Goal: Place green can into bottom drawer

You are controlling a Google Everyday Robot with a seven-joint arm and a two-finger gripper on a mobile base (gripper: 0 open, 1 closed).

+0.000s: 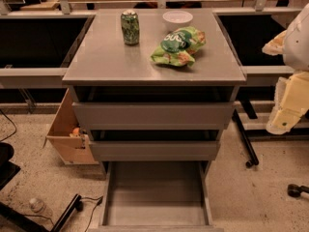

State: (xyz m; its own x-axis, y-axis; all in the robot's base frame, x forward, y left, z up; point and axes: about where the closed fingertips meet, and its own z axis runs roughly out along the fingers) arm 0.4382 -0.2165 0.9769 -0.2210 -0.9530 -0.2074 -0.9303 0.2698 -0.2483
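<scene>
The green can [130, 27] stands upright on the grey cabinet's top [106, 57], at the back left. The bottom drawer [155, 192] is pulled out wide open, and its flat grey floor is bare. My gripper [288, 108] hangs at the right edge of the view, beside the cabinet's right side well above the height of its top. It is well apart from the can and holds nothing that I can see.
A white bowl [177, 18] sits at the back of the cabinet top, with a green-and-orange snack bag [178, 46] in front of it. The two upper drawers [153, 115] stand slightly out. A cardboard box [70, 134] is on the floor at left and a black stand leg [246, 144] at right.
</scene>
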